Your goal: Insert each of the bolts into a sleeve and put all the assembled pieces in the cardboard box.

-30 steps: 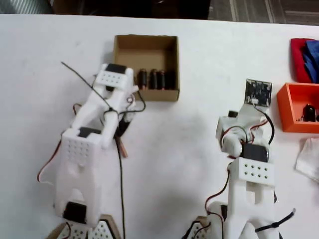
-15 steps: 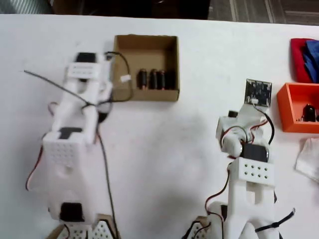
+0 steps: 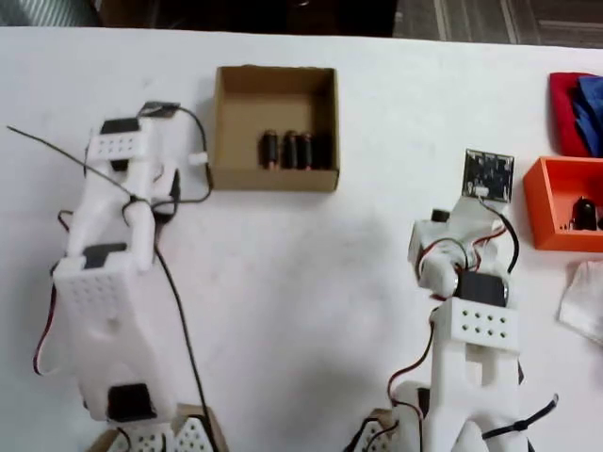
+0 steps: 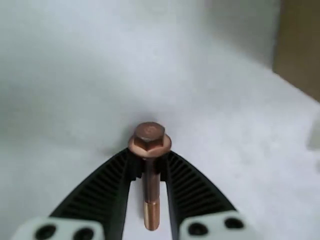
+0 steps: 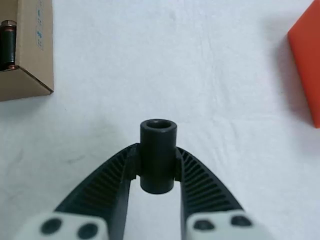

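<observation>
A copper-coloured hex-head metal bolt [image 4: 149, 141] is pinched by its shank in the left hand [image 4: 150, 160], over the white worktop [image 3: 311, 273] just beside the open brown cardboard box [image 3: 273, 99]. The right hand [image 5: 158, 161], well apart from the box, pinches a black tubular sleeve [image 5: 158, 150]. Dark assembled pieces [image 3: 297, 149] lie in a row inside the box.

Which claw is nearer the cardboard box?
Left. The left claw, holding a bolt, is just beside the cardboard box; the right claw, holding a sleeve, is farther off to its right.
</observation>
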